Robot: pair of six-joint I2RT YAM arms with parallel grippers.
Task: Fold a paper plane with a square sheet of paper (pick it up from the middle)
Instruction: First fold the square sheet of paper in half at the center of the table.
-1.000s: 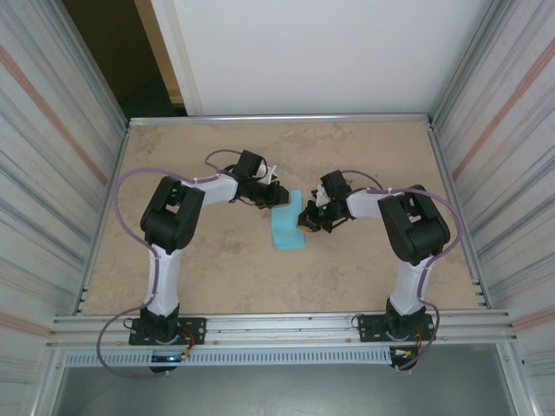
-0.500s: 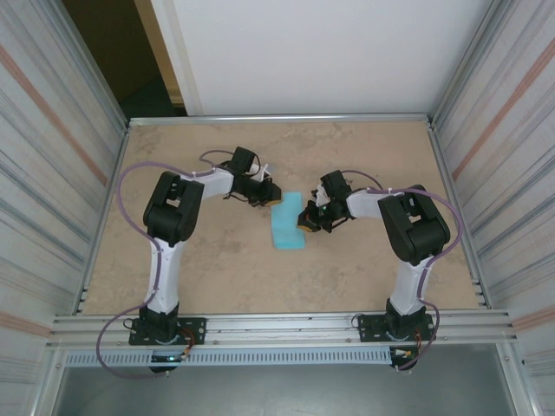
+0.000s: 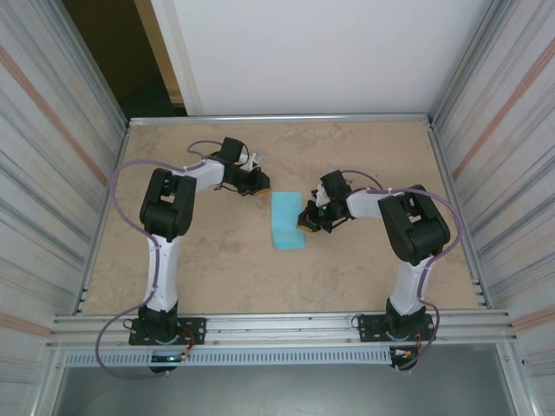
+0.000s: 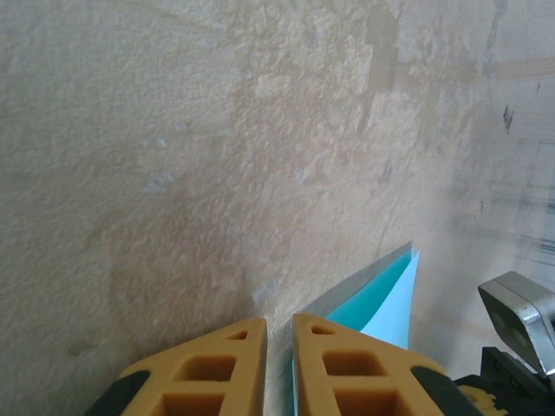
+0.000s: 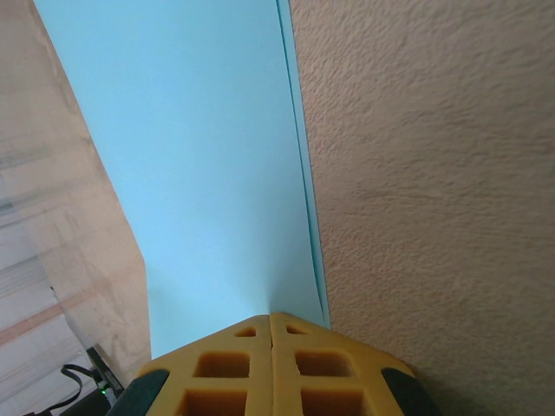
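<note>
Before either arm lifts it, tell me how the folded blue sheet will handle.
Probably floppy: the square sheet of paper is thin. Likely light, lying flat, so a push may slide it across the table. Layers gape slightly along one edge, so folds may spring open.

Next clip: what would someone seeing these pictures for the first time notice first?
The folded light-blue sheet of paper stands out at once, lying in the middle of the tan table. The right pincer rests shut at the paper's right edge. The left pincer sits apart from the paper, off its far-left corner, barely open and empty.
</note>
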